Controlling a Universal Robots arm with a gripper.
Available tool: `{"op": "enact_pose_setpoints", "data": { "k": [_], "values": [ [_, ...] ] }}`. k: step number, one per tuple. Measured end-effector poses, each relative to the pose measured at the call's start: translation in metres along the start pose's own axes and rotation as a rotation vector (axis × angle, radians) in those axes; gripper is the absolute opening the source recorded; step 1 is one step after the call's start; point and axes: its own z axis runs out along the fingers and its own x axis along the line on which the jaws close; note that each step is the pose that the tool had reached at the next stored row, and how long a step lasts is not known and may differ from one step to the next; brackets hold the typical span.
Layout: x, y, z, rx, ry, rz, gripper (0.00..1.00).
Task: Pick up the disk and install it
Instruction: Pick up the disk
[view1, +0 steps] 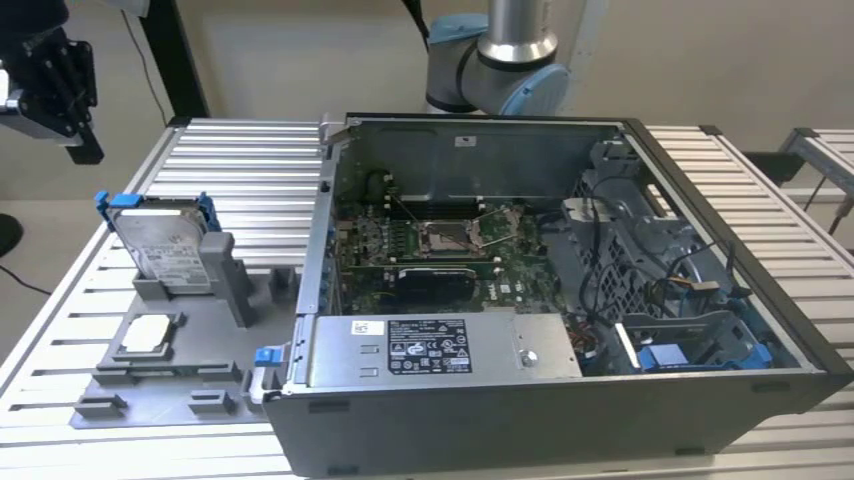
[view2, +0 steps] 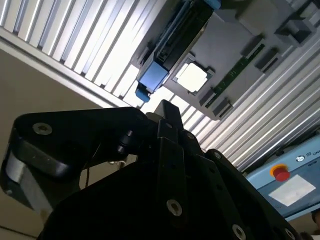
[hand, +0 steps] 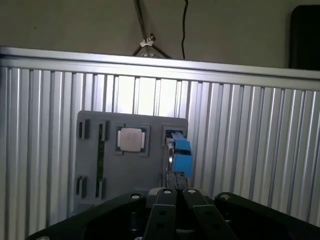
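Your exterior view slants down over the whole table (view1: 240, 150); both wrist views look down on the grey fixture (hand: 130, 175).

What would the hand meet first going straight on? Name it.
Probably the disk, standing on edge in the grey holder: in the first wrist view the hand points at its blue carrier, though depth is unclear.

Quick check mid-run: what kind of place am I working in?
Probably a robotics lab bench set up for computer assembly: an open desktop computer case sits on a slatted aluminium table, the disk stands in a grey fixture beside it, and the robot arm rises behind.
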Motion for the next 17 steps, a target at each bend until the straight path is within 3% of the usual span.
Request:
{"op": "enact_pose_setpoints", "data": {
  "k": [3, 17],
  "values": [
    [0.0, 0.0, 0.0006, 0.0004, -0.0005, 0.029, 0.0],
    [0.0, -0.0001, 0.0008, 0.0005, -0.0006, 0.029, 0.0]
  ]
}}
